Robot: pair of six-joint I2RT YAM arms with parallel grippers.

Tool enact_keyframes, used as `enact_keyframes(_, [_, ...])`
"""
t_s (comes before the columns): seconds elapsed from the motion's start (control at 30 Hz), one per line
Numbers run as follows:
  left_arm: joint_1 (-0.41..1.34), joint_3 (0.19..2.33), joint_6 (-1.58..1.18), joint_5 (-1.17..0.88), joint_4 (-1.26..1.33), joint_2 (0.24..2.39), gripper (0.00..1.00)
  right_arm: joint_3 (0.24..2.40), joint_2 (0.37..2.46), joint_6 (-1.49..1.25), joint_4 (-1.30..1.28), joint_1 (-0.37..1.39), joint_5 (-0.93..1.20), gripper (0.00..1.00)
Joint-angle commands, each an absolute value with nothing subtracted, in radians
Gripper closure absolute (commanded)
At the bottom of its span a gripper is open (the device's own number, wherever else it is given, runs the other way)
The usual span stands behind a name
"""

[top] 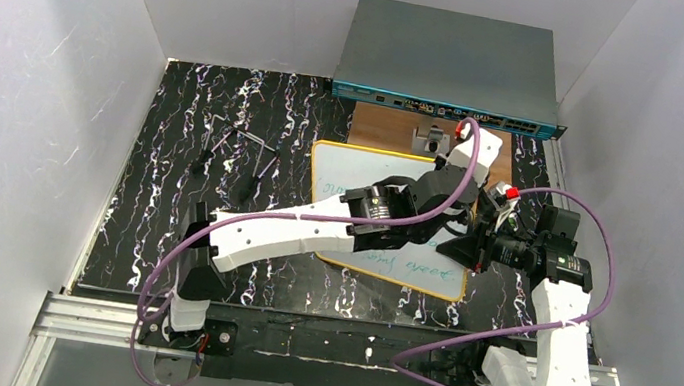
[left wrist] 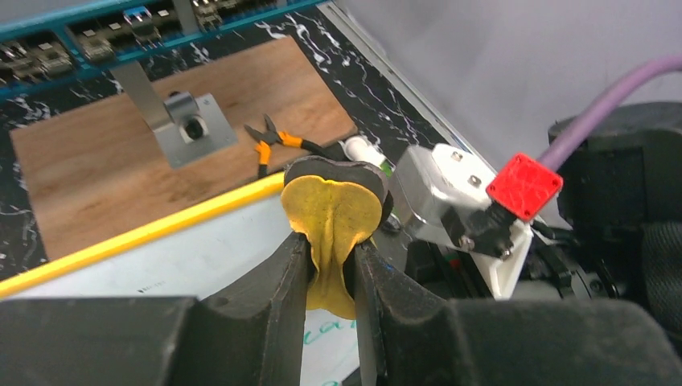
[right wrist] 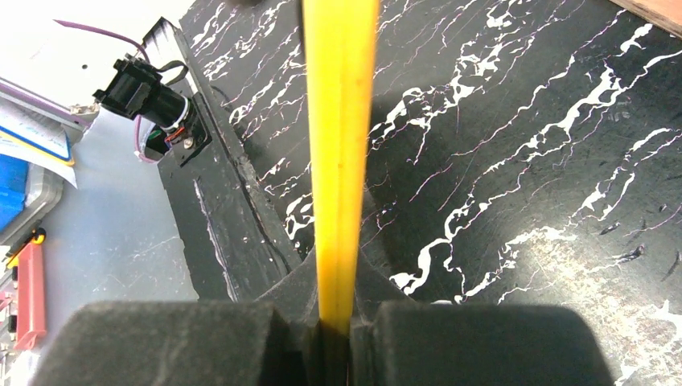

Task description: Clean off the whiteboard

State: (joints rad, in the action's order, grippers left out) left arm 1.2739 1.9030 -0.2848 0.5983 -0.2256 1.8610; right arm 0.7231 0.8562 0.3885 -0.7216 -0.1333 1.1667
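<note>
Whiteboard [top: 341,168] is held above black marbled table [top: 175,129] between white walls [top: 34,59].

Whiteboard [top: 338,178] held above table [top: 170,169], before wooden board [top: 379,128]

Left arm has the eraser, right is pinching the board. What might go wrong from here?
1. The right hand grips only the whiteboard's thin yellow rim; wiping pressure may pivot or slip the board.
2. The left hand with the eraser pad works close beside the right arm; they may collide.
3. Writing by the near edge sits beneath the left arm, easily missed.
</note>
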Motion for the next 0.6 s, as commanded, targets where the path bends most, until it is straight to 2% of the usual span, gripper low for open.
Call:
enact_keyframes(0.0, [1.246,1.986,-0.203,0.735,-0.222,1.891,1.00,0.744,0.826,0.470,-0.673,-0.116,1.257,0.99])
enact_keyframes(0.37, [1.246,2.134,-0.160,0.750,-0.308,1.978,1.00,0.745,0.826,0.471,-0.674,-0.115,1.258,0.99])
enact_keyframes(0.57, [1.249,2.131,-0.181,0.744,-0.363,1.997,1.00,0.746,0.828,0.470,-0.675,-0.115,1.260,0.99])
